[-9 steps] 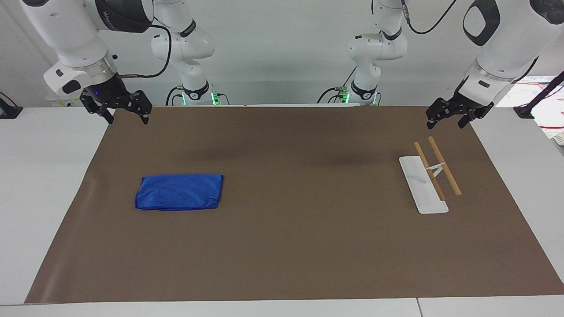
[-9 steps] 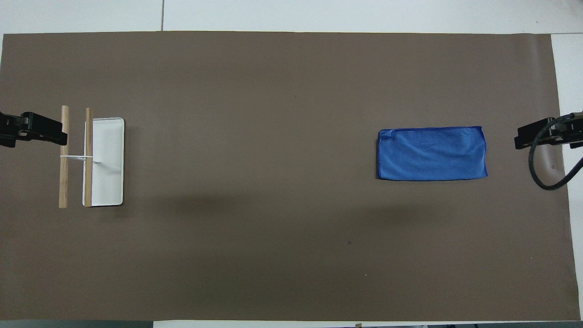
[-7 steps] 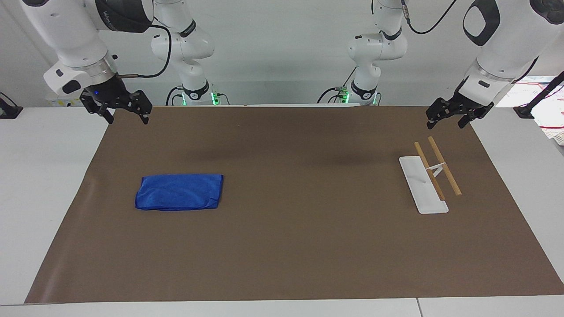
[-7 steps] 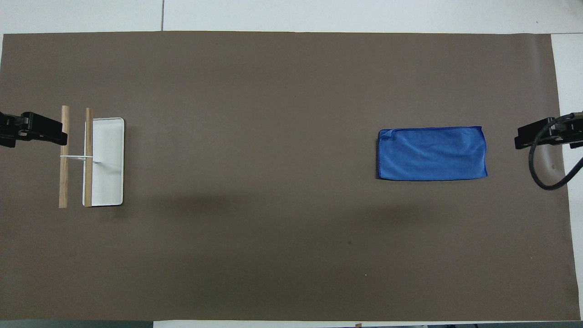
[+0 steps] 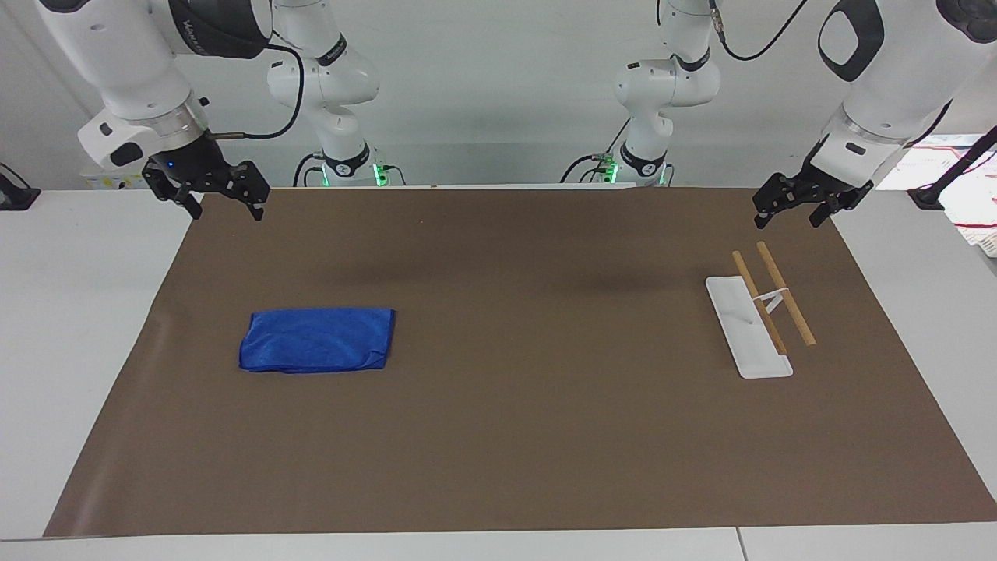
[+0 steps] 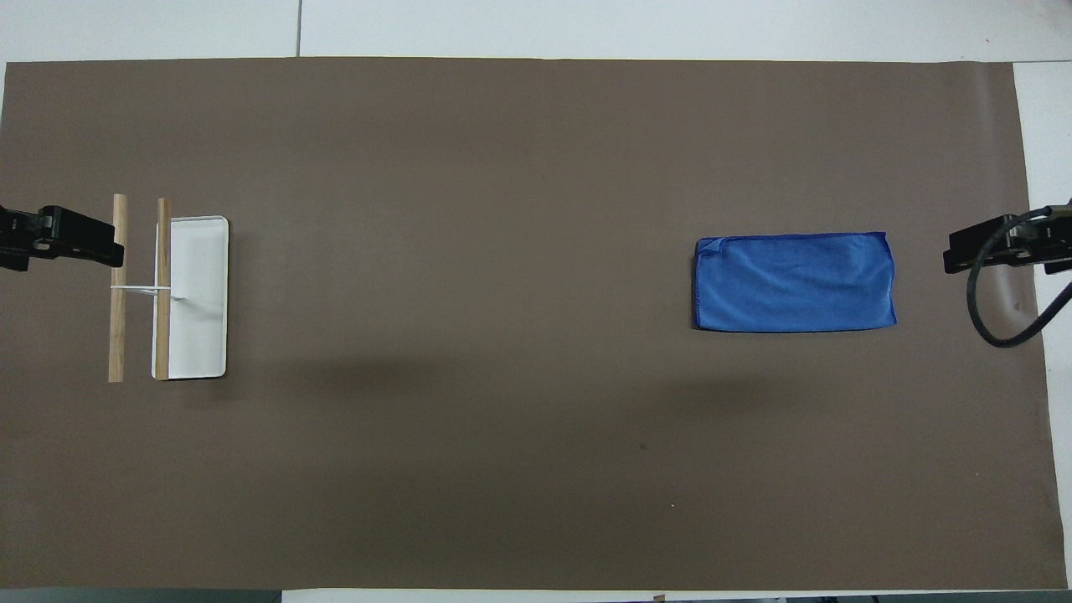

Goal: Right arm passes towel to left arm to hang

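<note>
The blue towel (image 5: 317, 340) (image 6: 794, 281) lies folded flat on the brown mat, toward the right arm's end of the table. My right gripper (image 5: 224, 208) (image 6: 955, 251) hangs open in the air over the mat's edge at that end, holding nothing and well apart from the towel. At the left arm's end stands a white rack base with two wooden rods (image 5: 767, 300) (image 6: 141, 289). My left gripper (image 5: 787, 218) (image 6: 105, 243) is raised over the mat's edge beside the rack, open and empty.
The brown mat (image 5: 530, 436) (image 6: 502, 469) covers most of the white table (image 5: 70, 312). Both arms' bases (image 5: 343, 167) stand at the table's edge nearest the robots. Papers (image 5: 974, 195) lie off the mat at the left arm's end.
</note>
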